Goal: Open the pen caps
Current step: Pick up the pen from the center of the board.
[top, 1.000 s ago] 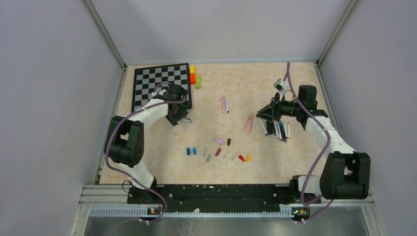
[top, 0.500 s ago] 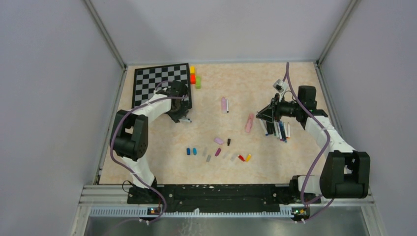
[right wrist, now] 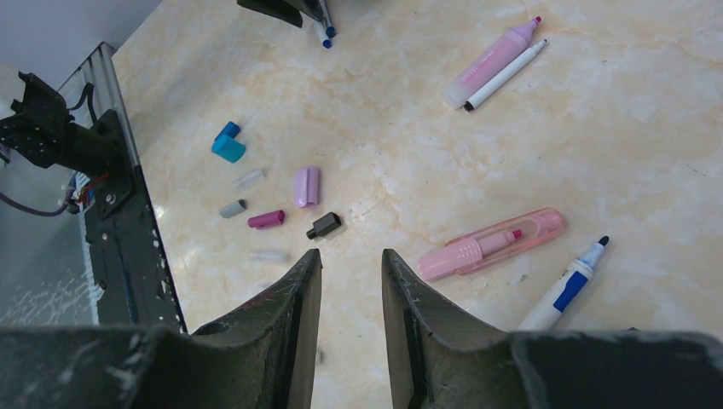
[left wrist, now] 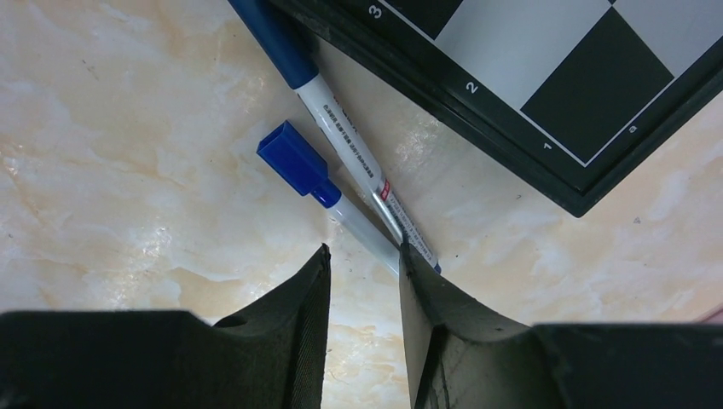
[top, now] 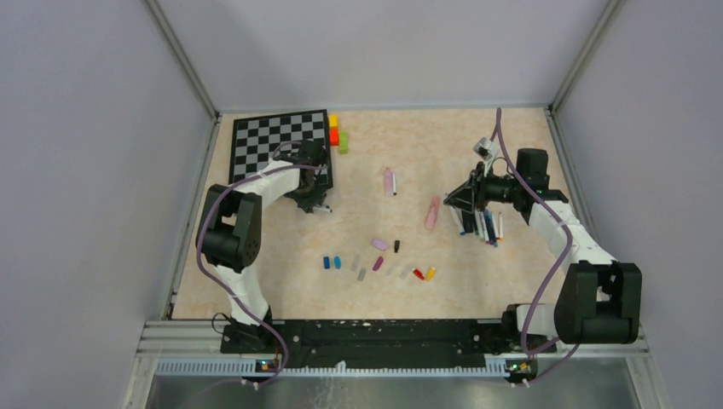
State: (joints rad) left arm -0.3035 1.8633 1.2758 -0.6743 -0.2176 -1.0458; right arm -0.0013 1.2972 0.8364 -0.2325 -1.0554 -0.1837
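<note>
My left gripper [top: 317, 203] is open at the near right corner of the chessboard. In the left wrist view its tips [left wrist: 362, 253] sit over the ends of two pens: one with a long blue cap [left wrist: 274, 41] and one with a stubby blue cap [left wrist: 294, 158]. Its right finger touches their barrels. My right gripper [top: 452, 198] is open and empty above the table [right wrist: 351, 256]. Several loose pen caps [top: 375, 264] lie mid-table: blue [right wrist: 227, 143], grey [right wrist: 232, 208], magenta [right wrist: 267, 219], black [right wrist: 325, 225]. A pink highlighter [right wrist: 490, 244] lies by the right fingers.
The chessboard [top: 281, 145] lies at the back left, with yellow, red and green blocks [top: 337, 132] beside it. A lilac highlighter [top: 389, 181] lies mid-table. A bundle of pens [top: 482, 223] lies under the right arm. Grey walls close in three sides.
The left arm's elbow has swung farther back and to the right while its gripper stays at the chessboard corner. The right arm has barely moved.
</note>
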